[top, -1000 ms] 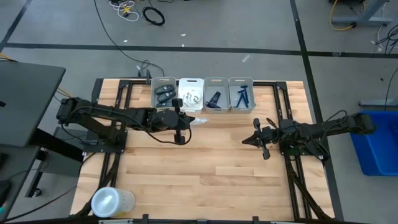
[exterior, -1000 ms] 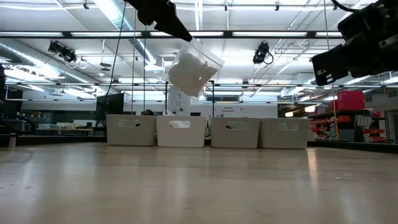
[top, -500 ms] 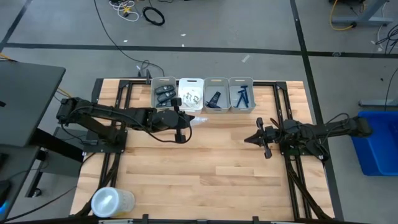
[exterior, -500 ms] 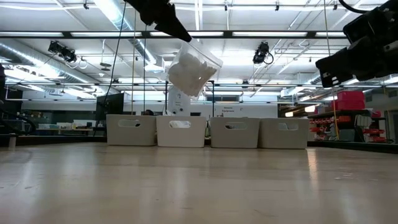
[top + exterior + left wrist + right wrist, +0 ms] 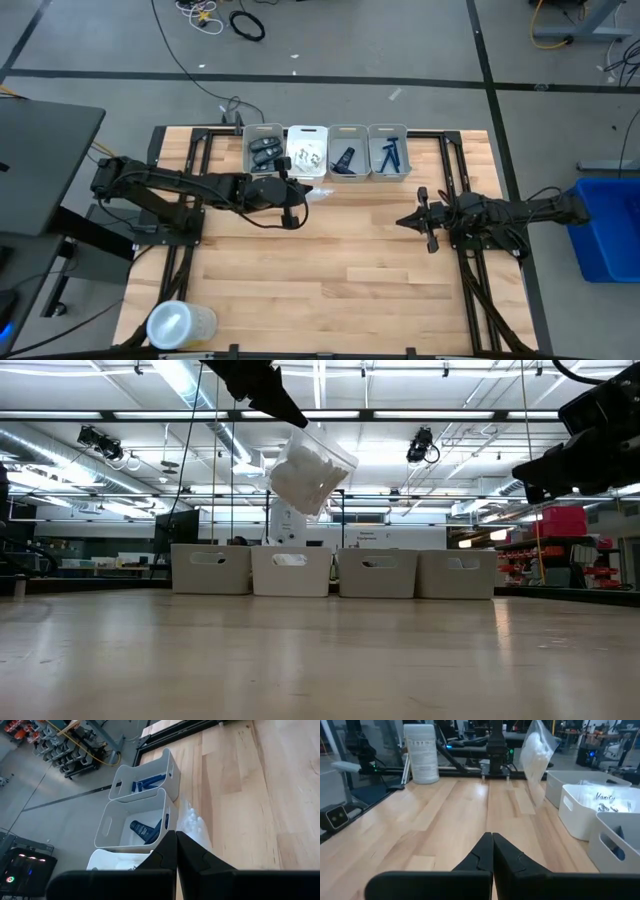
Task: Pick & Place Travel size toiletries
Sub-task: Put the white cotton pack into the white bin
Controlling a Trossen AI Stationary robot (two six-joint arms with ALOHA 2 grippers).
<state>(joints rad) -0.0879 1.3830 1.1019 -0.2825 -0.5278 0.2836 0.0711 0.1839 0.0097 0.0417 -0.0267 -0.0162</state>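
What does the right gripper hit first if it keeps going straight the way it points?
Likely nothing on the table: the shut right gripper points across bare wood towards the left arm. The left gripper and its clear bag sit off that line, though depth is unclear.

right gripper drawn back toward its own side of the table, risen slightly in low view

Bright, even light falls from long ceiling strip lights that glare white in the low view. Below them the wooden table carries a pale sheen and soft reflections beneath the row of white bins. Seen from above, shadows beside the arms stay faint. Both wrist views are sharp on the table, softer in the room beyond it.
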